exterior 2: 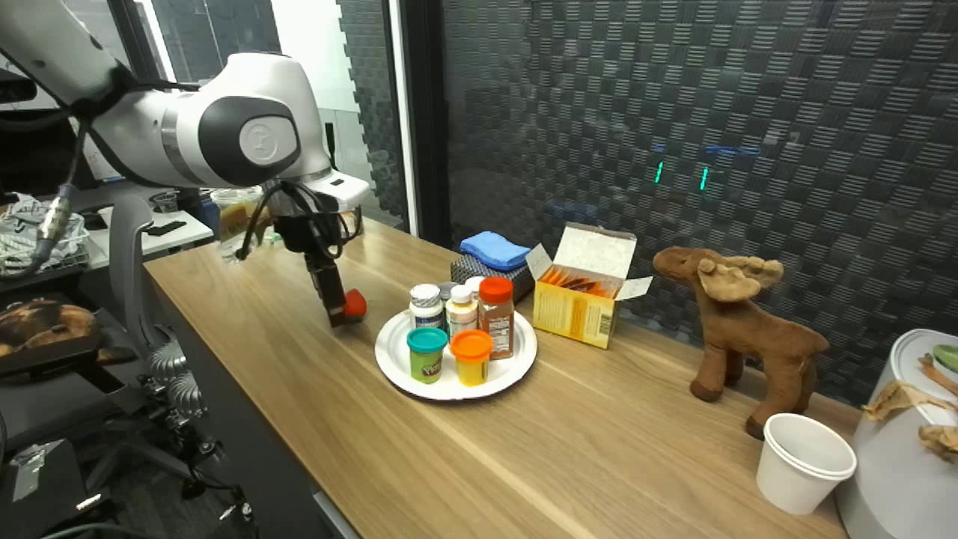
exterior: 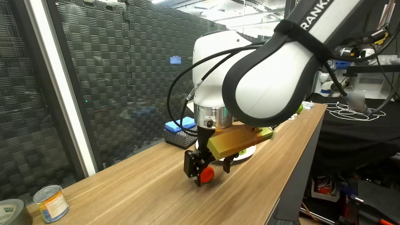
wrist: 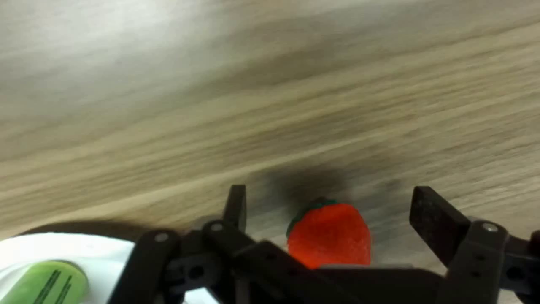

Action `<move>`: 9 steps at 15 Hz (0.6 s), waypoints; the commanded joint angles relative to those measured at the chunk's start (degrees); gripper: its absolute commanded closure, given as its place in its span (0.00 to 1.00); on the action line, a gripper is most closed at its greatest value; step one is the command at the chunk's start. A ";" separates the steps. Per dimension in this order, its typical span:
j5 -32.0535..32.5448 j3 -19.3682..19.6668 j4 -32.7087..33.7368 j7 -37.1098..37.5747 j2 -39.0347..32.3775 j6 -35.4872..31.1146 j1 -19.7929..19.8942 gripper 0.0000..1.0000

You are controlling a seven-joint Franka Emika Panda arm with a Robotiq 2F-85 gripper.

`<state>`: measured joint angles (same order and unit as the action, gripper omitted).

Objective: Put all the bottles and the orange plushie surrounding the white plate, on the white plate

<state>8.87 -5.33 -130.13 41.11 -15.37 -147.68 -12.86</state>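
Note:
The orange plushie, a round red-orange lump with a green top, rests on the table beside the white plate. In the wrist view my gripper is open around it, with a gap on each side. In an exterior view the gripper points down, its fingertips low, close to the tabletop. On the plate stand the bottles: an amber one with a red cap, white ones, a green tub with a teal lid and a yellow tub with an orange lid. Another white cap is partly hidden behind them.
Behind the plate are a black box with a blue sponge and an open yellow carton. A brown plush moose and white cups stand farther along. A tin can and tape roll sit at the other end.

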 commanded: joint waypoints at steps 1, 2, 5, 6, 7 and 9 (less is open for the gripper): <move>4.21 2.92 0.07 -0.17 1.11 -3.20 -1.17 0.00; 3.77 3.02 0.00 -0.89 1.28 -3.80 -0.72 0.00; 1.34 2.90 -0.22 -3.44 1.49 -3.85 0.26 0.00; 0.68 2.76 -0.31 -4.31 1.51 -3.76 0.53 0.00; -0.17 2.53 -0.28 -5.32 1.39 -3.57 0.82 0.00; -1.89 2.34 -0.10 -7.05 1.16 -3.30 1.12 0.00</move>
<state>9.87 -2.49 -130.09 37.54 -14.99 -150.90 -12.44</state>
